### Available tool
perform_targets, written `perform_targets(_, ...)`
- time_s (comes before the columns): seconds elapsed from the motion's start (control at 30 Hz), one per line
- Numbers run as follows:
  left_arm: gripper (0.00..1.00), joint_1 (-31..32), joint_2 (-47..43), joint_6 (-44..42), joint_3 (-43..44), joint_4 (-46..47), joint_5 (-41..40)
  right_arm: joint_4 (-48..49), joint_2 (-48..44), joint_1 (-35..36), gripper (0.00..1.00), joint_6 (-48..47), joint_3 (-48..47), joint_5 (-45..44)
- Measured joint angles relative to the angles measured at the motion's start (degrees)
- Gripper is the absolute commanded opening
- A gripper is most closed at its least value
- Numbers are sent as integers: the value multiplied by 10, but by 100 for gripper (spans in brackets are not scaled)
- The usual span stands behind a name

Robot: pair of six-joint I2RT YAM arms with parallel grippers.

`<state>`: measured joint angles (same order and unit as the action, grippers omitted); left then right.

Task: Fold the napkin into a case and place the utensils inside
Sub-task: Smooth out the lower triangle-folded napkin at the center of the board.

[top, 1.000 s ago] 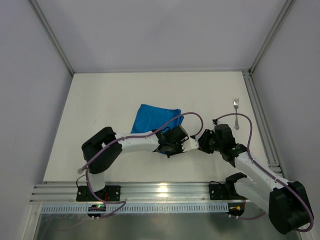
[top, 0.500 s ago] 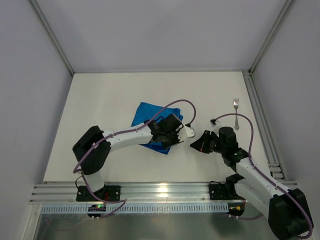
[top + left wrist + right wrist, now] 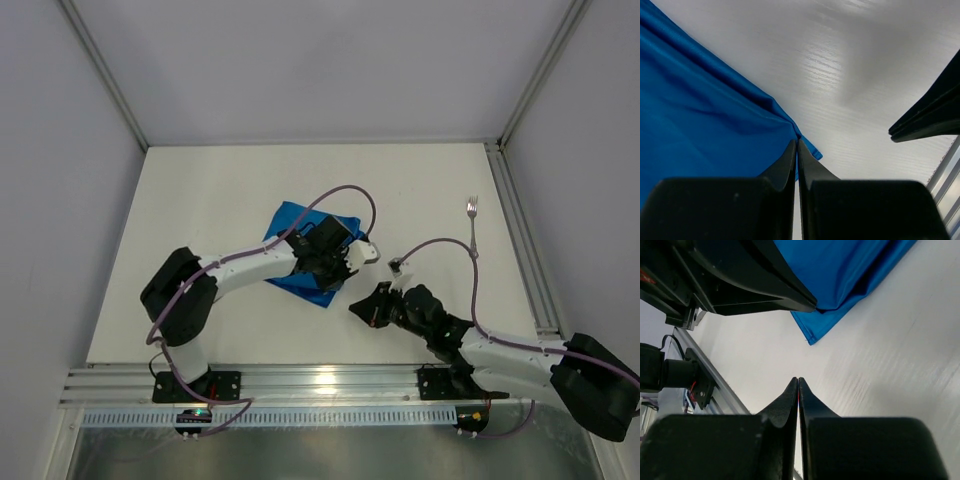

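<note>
Napkin (image 3: 290,228), bright blue and loosely rumpled, lies on the white tabletop (image 3: 200,200). Left pincer (image 3: 798,146): fingers pressed together on the napkin's near edge, with cloth folds gathering at the tips. Right pincer (image 3: 798,384): fingers fully together, gripping nothing, low over bare tabletop just off the napkin's near corner and apart from the cloth. Fork (image 3: 472,215): lies flat, well to the right of the napkin.

The top camera looks down from high up and sees the whole table (image 3: 200,200). Each wrist camera sits low and close, looking out along its own fingers (image 3: 785,165). All three show the blue napkin (image 3: 305,288).
</note>
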<state>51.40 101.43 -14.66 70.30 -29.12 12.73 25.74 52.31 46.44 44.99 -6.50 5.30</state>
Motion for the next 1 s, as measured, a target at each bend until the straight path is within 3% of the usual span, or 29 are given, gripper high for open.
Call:
perform_targets(0.13, 0, -14, -7, 9, 0, -2, 22, 83, 42, 54, 4, -39, 4, -80)
perform_targets(0.23, 0, -29, -14, 12, 0, -3, 36, 115, 51, 106, 4, -125, -4, -130)
perform_targets(0.43, 0, -46, -17, 20, 2, -3, 54, 96, 143, 178, 4, -324, -98, -191)
perform_targets(0.57, 0, -53, -17, 23, 9, -5, 63, 85, 199, 196, 4, -404, -139, -210)
perform_targets(1.0, 0, -62, -17, 23, 13, -13, 87, 28, 391, 231, 4, -540, -258, -300)
